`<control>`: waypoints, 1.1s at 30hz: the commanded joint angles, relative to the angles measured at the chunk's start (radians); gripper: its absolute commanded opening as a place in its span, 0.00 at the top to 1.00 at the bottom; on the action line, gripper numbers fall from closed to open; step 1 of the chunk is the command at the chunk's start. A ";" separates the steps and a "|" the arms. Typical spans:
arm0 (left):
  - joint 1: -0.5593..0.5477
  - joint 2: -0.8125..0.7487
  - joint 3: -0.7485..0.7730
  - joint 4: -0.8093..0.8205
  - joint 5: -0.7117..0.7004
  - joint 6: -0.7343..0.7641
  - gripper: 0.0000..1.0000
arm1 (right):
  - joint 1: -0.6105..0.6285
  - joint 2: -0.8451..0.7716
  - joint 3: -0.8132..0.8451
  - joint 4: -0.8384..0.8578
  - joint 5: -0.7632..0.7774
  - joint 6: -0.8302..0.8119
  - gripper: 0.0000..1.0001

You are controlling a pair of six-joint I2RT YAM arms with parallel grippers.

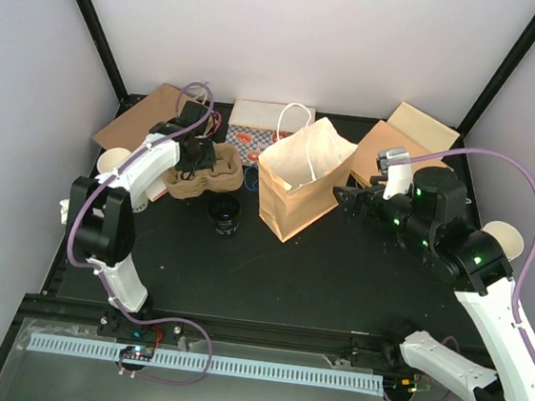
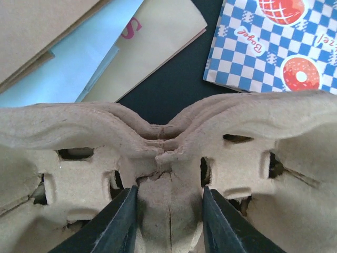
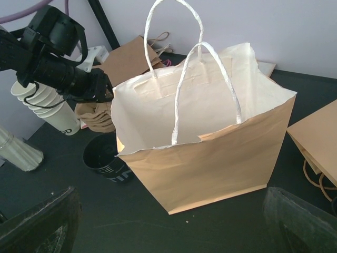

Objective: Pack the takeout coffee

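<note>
Seen from above, the one takeout coffee cup [image 1: 224, 217] in view stands upright on the black desk [image 1: 337, 270], lidless and untouched. It sits just off the 8 o'clock corner of the open brown paper bag [image 1: 298, 180], outside it and apart from both sets of jaws. The bag stands upright near the middle of the desk with its white handles [image 3: 179, 79] raised. The right wrist view shows only pale lining in the part of the bag's interior it can see. The pulp cup carrier [image 1: 208, 170] lies at 9 o'clock of the bag and at about 11 o'clock of the cup. The left arm [image 1: 141, 173] reaches over the carrier. In the left wrist view the left jaws press against both sides of the carrier's centre rib [image 2: 169, 211], one dark finger [image 2: 118, 224] on either flank, pinching it. The right arm [image 1: 489, 281] comes in from 4 o'clock. The right jaws sit at 3 o'clock of the bag, spread wide and holding nothing, pointing at the bag's side without touching it. A blue checkered bag [image 1: 255, 140] with doughnut prints lies flat at 11 o'clock of the paper bag, just behind the carrier. Flat brown bags [image 1: 408, 139] lie at 1 o'clock. A stack of cream paper cups [image 1: 114, 160] stands at the desk's 9 o'clock edge.
</note>
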State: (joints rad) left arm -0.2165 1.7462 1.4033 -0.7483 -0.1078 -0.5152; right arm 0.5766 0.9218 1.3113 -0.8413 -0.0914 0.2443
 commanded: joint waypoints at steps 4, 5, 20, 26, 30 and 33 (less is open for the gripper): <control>0.003 -0.094 0.000 -0.006 -0.012 0.006 0.66 | 0.002 -0.001 -0.010 0.028 -0.015 0.001 0.03; 0.003 -0.098 0.000 -0.007 -0.008 0.005 0.66 | 0.002 -0.002 -0.011 0.028 -0.014 0.000 0.03; 0.003 -0.150 -0.066 0.026 0.015 0.007 0.63 | 0.002 0.003 -0.017 0.028 -0.022 0.006 0.03; 0.003 -0.165 -0.108 0.062 0.037 0.003 0.63 | 0.002 -0.002 -0.013 0.025 -0.023 0.003 0.03; 0.003 -0.190 -0.139 0.110 0.041 0.013 0.53 | 0.002 -0.003 -0.015 0.024 -0.019 0.002 0.03; 0.003 -0.188 -0.134 0.116 0.064 0.039 0.44 | 0.002 -0.003 -0.015 0.024 -0.022 0.004 0.03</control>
State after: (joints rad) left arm -0.2161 1.5894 1.2640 -0.6815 -0.0811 -0.5064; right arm 0.5766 0.9249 1.2991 -0.8368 -0.1078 0.2447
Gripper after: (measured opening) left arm 0.533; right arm 0.970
